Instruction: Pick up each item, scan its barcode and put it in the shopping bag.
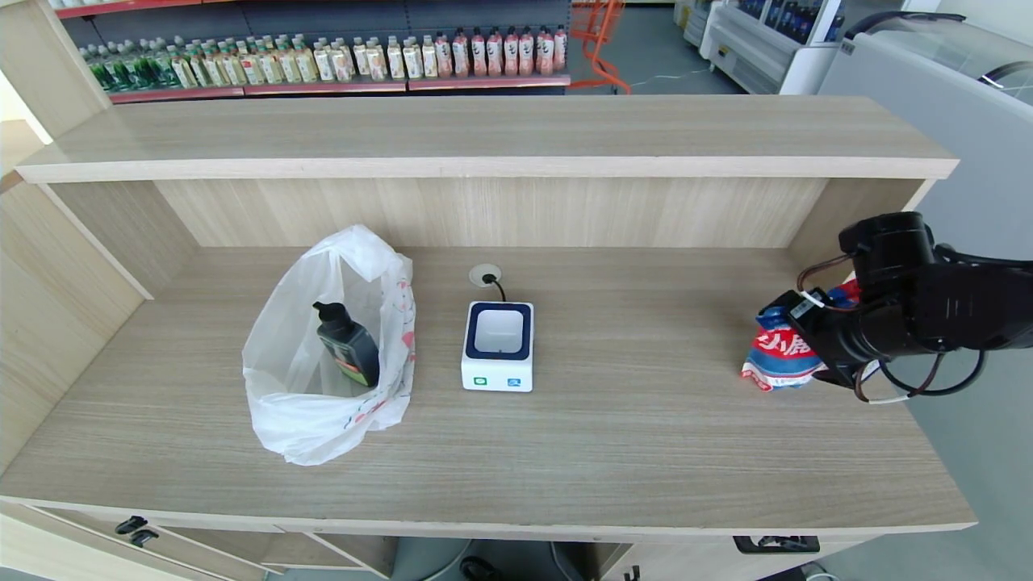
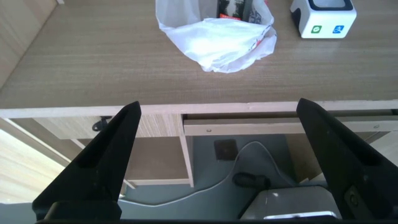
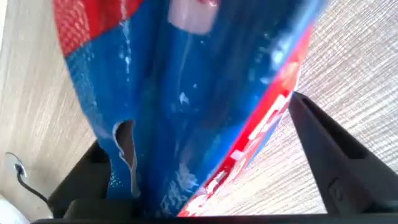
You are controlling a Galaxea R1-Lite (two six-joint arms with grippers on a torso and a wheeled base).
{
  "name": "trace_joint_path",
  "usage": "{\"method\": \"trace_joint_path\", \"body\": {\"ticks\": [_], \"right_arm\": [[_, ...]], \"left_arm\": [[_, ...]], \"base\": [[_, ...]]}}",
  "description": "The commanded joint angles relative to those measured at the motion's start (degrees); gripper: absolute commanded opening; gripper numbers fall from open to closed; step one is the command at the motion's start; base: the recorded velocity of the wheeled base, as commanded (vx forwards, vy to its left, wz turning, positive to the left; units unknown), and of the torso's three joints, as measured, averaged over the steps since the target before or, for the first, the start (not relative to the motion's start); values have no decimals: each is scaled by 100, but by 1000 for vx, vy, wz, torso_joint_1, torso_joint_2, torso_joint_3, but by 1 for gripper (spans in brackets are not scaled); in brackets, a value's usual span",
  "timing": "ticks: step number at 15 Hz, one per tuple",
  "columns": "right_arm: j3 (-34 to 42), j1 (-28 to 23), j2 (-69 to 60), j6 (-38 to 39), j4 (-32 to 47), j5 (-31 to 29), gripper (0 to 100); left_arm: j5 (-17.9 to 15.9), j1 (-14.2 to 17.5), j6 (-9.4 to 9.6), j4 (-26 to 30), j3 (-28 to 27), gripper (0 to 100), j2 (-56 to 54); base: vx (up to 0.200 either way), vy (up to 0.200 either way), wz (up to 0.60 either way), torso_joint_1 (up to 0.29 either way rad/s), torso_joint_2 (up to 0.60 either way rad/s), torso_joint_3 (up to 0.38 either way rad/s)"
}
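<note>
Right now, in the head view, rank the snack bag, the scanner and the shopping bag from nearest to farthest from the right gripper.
1. The snack bag, at the right gripper, far right.
2. The scanner, in the middle.
3. The shopping bag, on the left, beyond the scanner.

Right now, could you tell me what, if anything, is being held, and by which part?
Nothing yet: the right gripper is closing on the blue-and-red snack bag at its upper end; the left gripper is open, empty.

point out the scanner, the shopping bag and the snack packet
scanner (image 1: 499,332), head view, its top window
shopping bag (image 1: 299,428), head view, its white front wall
snack packet (image 1: 775,352), head view, its printed front
</note>
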Motion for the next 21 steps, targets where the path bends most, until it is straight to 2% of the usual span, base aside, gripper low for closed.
{"method": "trace_joint_path", "body": {"ticks": [1,6,11,12,14,15,16,17,18,21], "right_arm": [[-8,63,177,-244,-19,16,0],[-34,247,300,-929,-362,16,0],[115,405,45,-2406,-370,7,0],[229,397,-148,-3047,-414,157,0],[555,265,-641,-4111,-722,1440,0],[774,151,-913,-4928,-836,2389,0],[827,107,-983,-5218,-836,2679,0],[853,98,-1124,-5842,-836,3373,0],[836,124,-1177,-5895,-836,3646,0],[818,168,-1388,-5895,-836,5289,0]], "left_arm": [[1,1,-1,0,1,100,-2],[1,1,-1,0,1,100,-2],[1,1,-1,0,1,100,-2],[1,1,-1,0,1,100,-2],[1,1,-1,0,1,100,-2],[1,1,-1,0,1,100,-2],[1,1,-1,0,10,100,-2],[1,1,-1,0,1,100,-2],[1,1,-1,0,1,100,-2],[1,1,-1,0,1,100,-2]], "base": [[0,0,0,0,0,0],[0,0,0,0,0,0],[0,0,0,0,0,0],[0,0,0,0,0,0],[0,0,0,0,0,0],[0,0,0,0,0,0],[0,0,0,0,0,0],[0,0,0,0,0,0],[0,0,0,0,0,0],[0,0,0,0,0,0]]}}
